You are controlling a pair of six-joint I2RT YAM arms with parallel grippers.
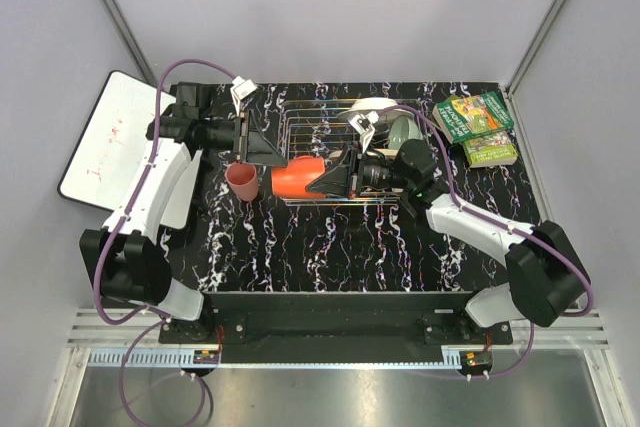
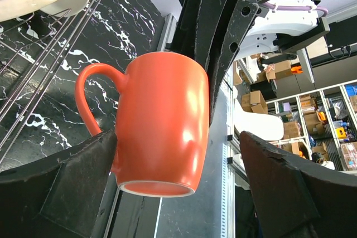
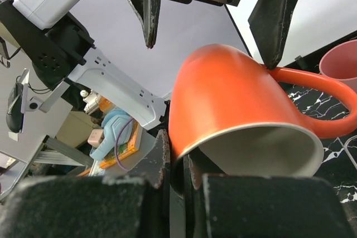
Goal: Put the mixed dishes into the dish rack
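Note:
An orange mug (image 1: 293, 178) hangs on its side above the table at the front left corner of the dish rack (image 1: 322, 119). My right gripper (image 1: 332, 179) is shut on the orange mug's (image 3: 234, 98) rim, one finger inside and one outside, as the right wrist view shows at the gripper (image 3: 178, 163). My left gripper (image 1: 262, 147) is open, and its jaws stand wide on either side of the mug's (image 2: 162, 132) base end. One of its fingers (image 3: 270, 20) ends close to the handle. A pink cup (image 1: 241, 181) stands upright on the table just left of the mug.
The rack holds a white plate (image 1: 373, 105) and a pale bowl (image 1: 402, 132) toward its right side. Two green-covered books (image 1: 474, 115) lie at the back right. A whiteboard (image 1: 105, 137) leans off the table's left edge.

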